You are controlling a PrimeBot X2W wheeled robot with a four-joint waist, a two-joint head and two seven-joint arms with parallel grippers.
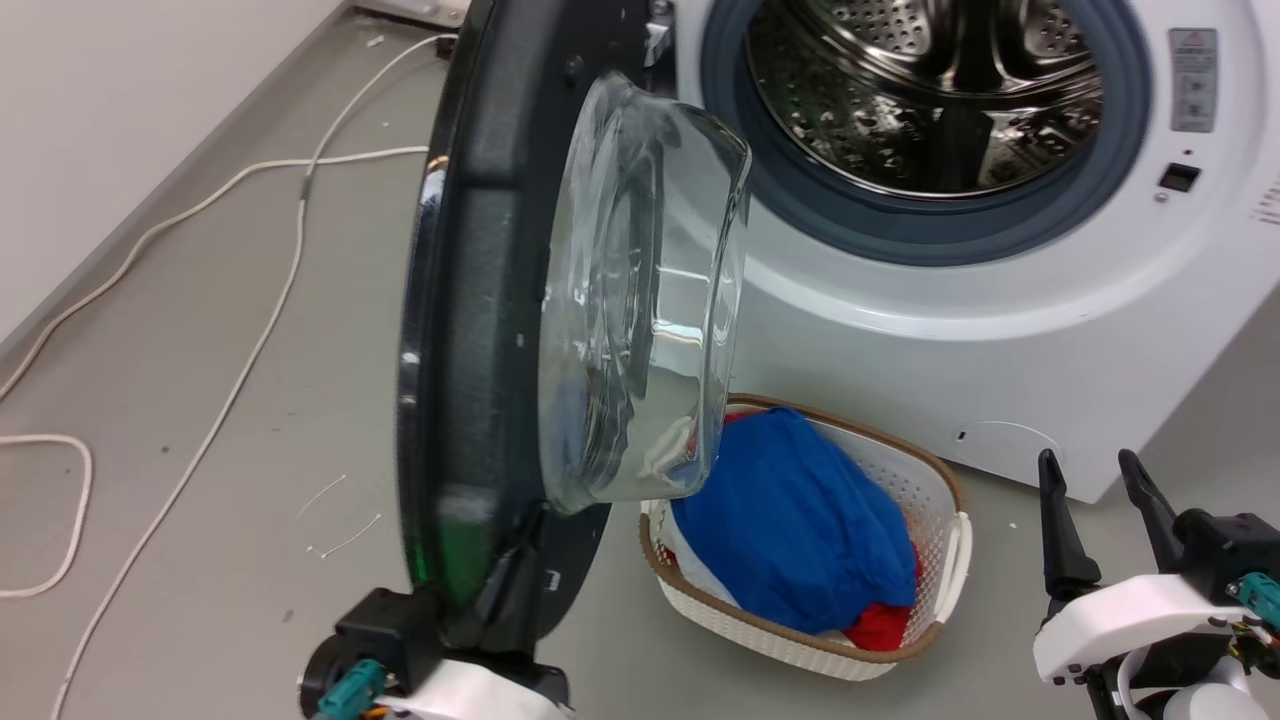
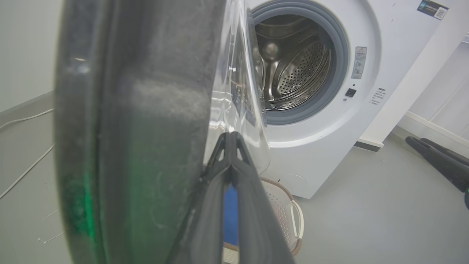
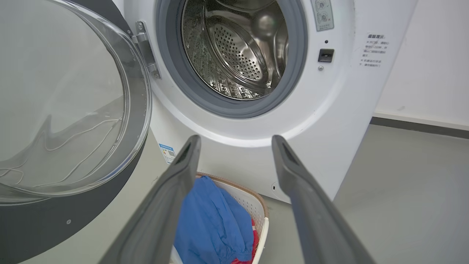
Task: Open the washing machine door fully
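- The washing machine [image 1: 1000, 330] stood white and boxy before me, its steel drum [image 1: 920, 90] bare inside the grey-blue rubber ring [image 1: 900, 235].
- The washing machine door [image 1: 480, 300] hung open on its hinge [image 3: 144, 47] at the left side of the opening. It stood out roughly square to the machine's front, with the clear glass bowl bulging towards the opening.
- A white laundry basket [image 1: 940, 480] with a brown rim sat on the floor just in front of the machine, partly beneath the door's glass.
- A blue cloth [image 1: 790, 510] was heaped in the basket, with red fabric showing under it.
- My left gripper [image 1: 520, 565] was low at the door's bottom edge. Its fingers were clenched tip to tip and lay against the inner face of the rim beside the glass.
- My right gripper [image 1: 1088, 458] hung well apart from the door, off to the right of the basket. Its fingers were spread and held nothing.
- A white cable [image 1: 250, 340] trailed over the grey floor left of the door.
- The small round filter cover [image 1: 1005, 445] sat low on the machine's front.
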